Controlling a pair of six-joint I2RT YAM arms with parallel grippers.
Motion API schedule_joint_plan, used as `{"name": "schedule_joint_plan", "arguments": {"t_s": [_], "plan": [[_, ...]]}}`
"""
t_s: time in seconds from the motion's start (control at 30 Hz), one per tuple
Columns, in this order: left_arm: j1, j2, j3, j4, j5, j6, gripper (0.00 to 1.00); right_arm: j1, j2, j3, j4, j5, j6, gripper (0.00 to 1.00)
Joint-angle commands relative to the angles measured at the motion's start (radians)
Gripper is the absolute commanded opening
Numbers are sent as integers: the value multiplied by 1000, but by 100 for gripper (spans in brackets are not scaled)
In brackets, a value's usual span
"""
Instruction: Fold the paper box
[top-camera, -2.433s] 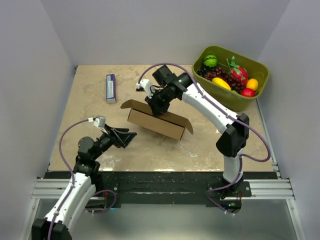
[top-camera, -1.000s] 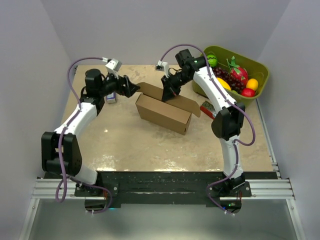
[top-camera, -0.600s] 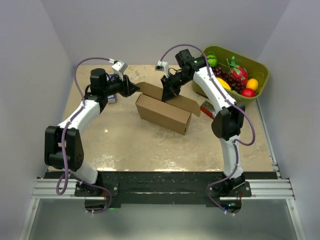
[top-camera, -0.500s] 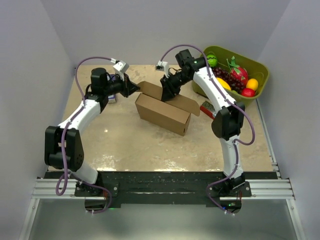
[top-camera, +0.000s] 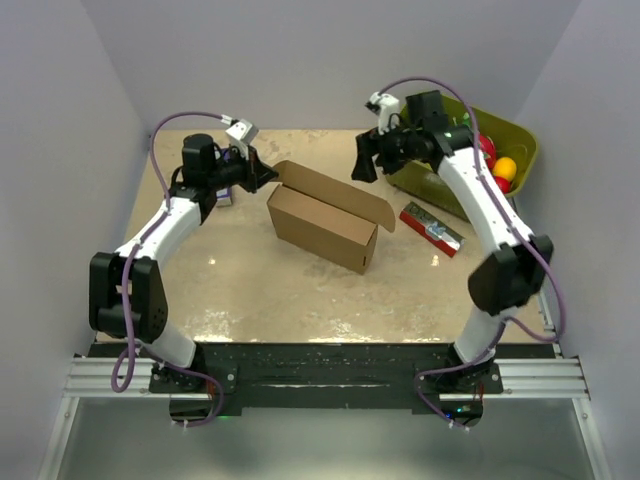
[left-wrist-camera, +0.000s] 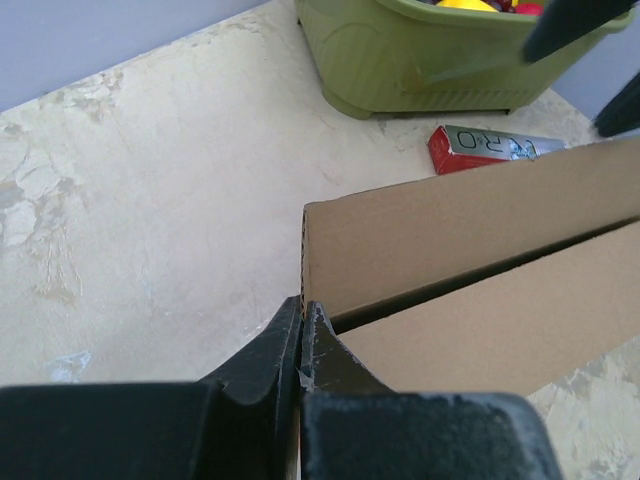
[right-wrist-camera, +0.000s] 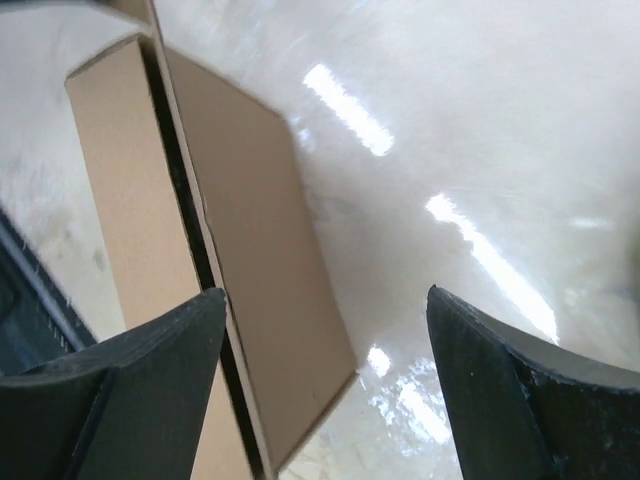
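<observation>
The paper box is seen about mid-desk, a little toward the far edge. Its long axis is set diagonally from far left to near right. The top is covered but for a narrow slit, and one long lid flap is folded back on the far side, angled up and out toward the far right corner. In the left wrist view the box is seen from its left end, with a dark gap between the flap and the top panel.

The left gripper is placed at the box's far-left end. In its own camera the gripper is seen with jaws pressed together on the thin cardboard edge at the flap's corner, so the box is pinched there.

The right gripper is held above the desk beyond the flap's far edge, apart from the box and near the green bin. Its fingers are spread wide with nothing between them. Box and bare desk are seen below them.

The bin is set at the far right corner, partly hidden by the right arm, with fruit inside. A red packet is lying flat on the desk between the box's right end and the bin, just beside the flap's tip. Of the two grippers, only the left touches the box.
</observation>
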Motion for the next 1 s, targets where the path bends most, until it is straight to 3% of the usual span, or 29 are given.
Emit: {"name": "schedule_joint_plan", "arguments": {"t_s": [0.0,0.2,0.33,0.5,0.63,0.73,0.97], "plan": [[0,-40,-12,36,-53,-29,0,-4,-285,-180,230,243,226,85],[0,-45,-17,40,-52,-44,0,-2,-508,-400,238,431,344,88],[0,-54,-25,42,-58,-46,0,-4,-577,-515,235,430,387,85],[-2,-59,-26,36,-62,-49,0,-2,-611,-611,229,415,414,75],[-3,-65,-28,34,-73,-55,0,-2,-623,-639,230,405,433,56],[-6,-68,-31,31,-93,-63,0,1,-614,-628,220,387,444,49],[-9,-75,-39,26,-139,-84,0,22,-588,-625,190,340,450,42]]}}
